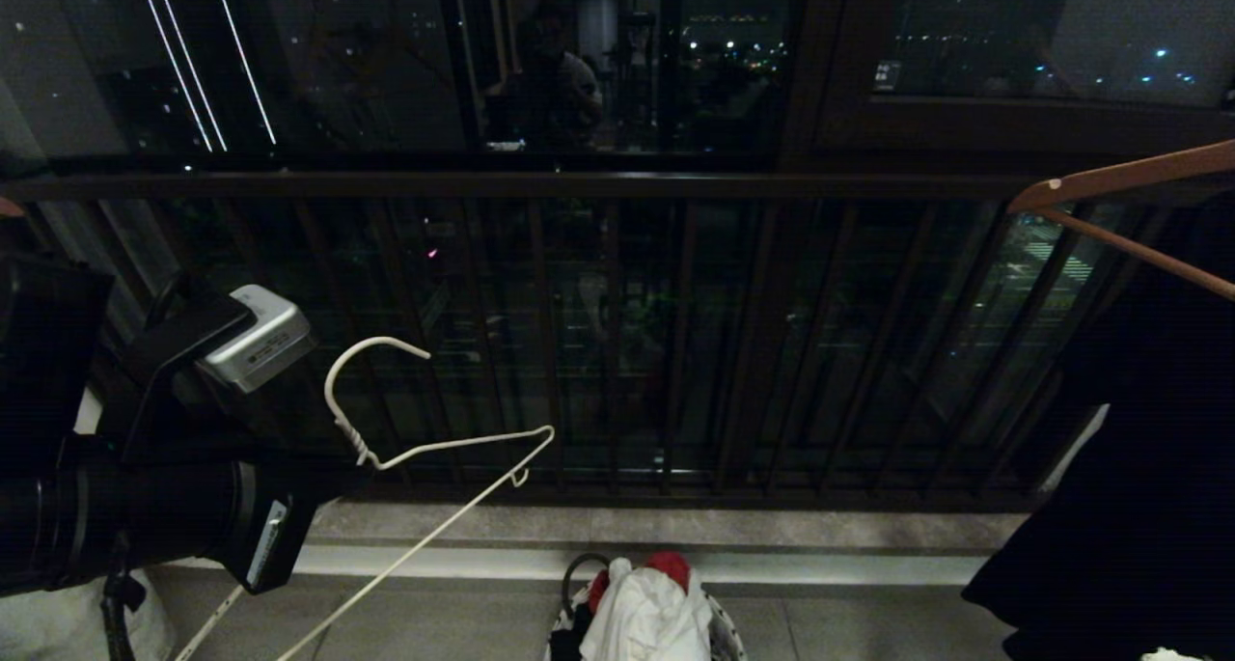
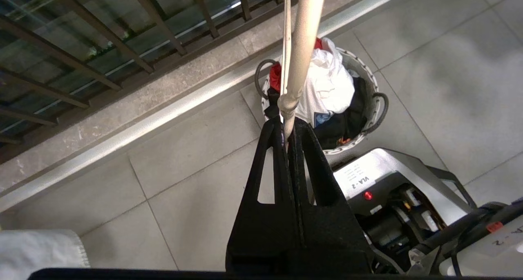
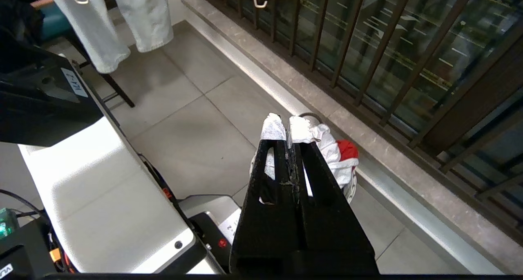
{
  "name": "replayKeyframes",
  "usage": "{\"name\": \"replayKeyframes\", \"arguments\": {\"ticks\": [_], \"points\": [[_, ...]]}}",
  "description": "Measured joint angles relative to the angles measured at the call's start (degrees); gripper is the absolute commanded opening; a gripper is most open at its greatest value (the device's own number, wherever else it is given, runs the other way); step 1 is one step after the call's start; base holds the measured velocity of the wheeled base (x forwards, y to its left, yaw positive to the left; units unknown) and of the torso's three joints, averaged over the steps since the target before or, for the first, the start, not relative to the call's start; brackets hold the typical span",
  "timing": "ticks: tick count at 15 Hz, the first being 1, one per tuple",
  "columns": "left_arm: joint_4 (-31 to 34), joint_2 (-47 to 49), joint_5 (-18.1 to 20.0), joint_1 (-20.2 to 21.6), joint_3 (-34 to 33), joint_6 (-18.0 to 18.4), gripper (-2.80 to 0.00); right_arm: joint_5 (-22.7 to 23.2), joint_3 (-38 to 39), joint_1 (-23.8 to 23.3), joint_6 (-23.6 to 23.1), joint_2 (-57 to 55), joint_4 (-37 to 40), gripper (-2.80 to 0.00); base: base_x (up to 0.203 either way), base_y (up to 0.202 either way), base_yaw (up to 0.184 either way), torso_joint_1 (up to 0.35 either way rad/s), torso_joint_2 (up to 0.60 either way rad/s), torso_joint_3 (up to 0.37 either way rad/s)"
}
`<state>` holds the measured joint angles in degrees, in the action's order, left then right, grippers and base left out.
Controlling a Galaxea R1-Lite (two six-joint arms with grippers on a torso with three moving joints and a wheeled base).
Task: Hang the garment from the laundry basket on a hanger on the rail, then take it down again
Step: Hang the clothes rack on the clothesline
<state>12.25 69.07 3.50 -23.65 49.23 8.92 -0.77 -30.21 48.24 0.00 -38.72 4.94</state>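
Observation:
My left gripper (image 2: pixel 287 122) is shut on the twisted neck of the white wire hanger (image 1: pixel 434 449), held up in front of the dark window railing at the left of the head view. The hanger is bare. The white garment (image 1: pixel 646 613) lies heaped in the laundry basket (image 2: pixel 367 73) on the floor below, its blue print showing at one edge. In the right wrist view, my right gripper (image 3: pixel 285 128) hangs above the basket (image 3: pixel 353 184), shut with nothing between its white-taped tips. It is outside the head view. The rail is out of view.
A red cloth (image 1: pixel 668 564) and dark clothes share the basket. A brown wooden hanger (image 1: pixel 1110 183) carrying a black garment (image 1: pixel 1138 507) hangs at the right. White trousers (image 3: pixel 122 22) hang at the left. My base (image 2: pixel 388 178) stands close to the basket. The window railing (image 1: pixel 617 186) runs across ahead.

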Motion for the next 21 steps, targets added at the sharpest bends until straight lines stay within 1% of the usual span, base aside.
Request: {"name": "replayKeyframes", "arguments": {"ticks": [8,10,15,19,21], "points": [[0.00,-2.10,0.59,-0.07,-0.37,0.46,-2.80,-0.07,-2.25,0.00,-0.22,-0.93,0.04,-2.80,0.000,0.000,0.000,0.164,-0.35,-0.188],[0.01,-3.22,0.60,-0.30,-0.18,0.44,-2.80,-0.22,-4.28,0.00,-0.33,-2.32,0.13,-2.80,0.000,0.000,0.000,0.154,-0.33,-0.169],[0.18,-5.47,0.47,-2.74,0.00,0.36,-2.80,-0.12,-10.24,0.00,-2.87,-7.47,0.04,-2.80,0.000,0.000,0.000,0.156,-0.32,-0.167],[0.36,-6.40,0.44,-3.33,0.00,0.41,-2.80,0.02,-15.82,0.00,-4.31,-12.01,-0.14,-2.80,0.000,0.000,0.000,0.138,-0.27,-0.143],[0.46,-6.71,0.45,-3.66,0.00,0.41,-2.80,-0.04,-16.51,-0.01,-4.43,-13.65,-1.13,-2.80,0.000,0.000,0.000,0.102,-0.21,-0.110]]}}
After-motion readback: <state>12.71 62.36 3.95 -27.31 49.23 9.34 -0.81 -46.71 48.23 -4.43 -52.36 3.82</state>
